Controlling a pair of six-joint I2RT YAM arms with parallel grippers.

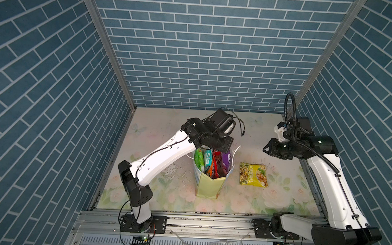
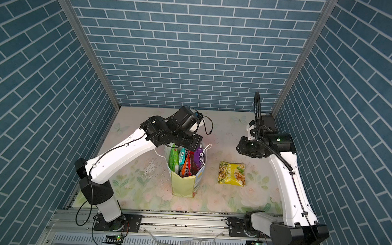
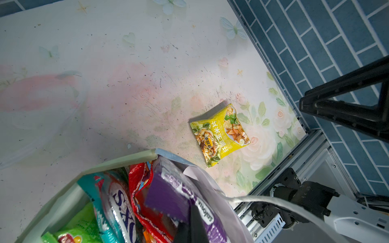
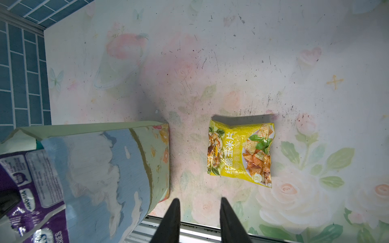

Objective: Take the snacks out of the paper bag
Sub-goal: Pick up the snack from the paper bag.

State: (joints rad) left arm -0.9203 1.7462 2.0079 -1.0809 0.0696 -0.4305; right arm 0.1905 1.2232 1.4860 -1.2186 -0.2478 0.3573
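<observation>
The paper bag stands upright mid-table, its mouth packed with snacks: a green chips packet, a teal one, a red bag, an orange one and a purple packet. My left gripper reaches down into the bag's mouth and is shut on the purple packet, which pokes above the rim. A yellow packet lies flat on the table right of the bag. My right gripper hovers open and empty above the table, beyond the yellow packet.
Blue brick walls close in the table on three sides. An aluminium rail carrying both arm bases runs along the front edge. A white cord handle loops off the bag's right side.
</observation>
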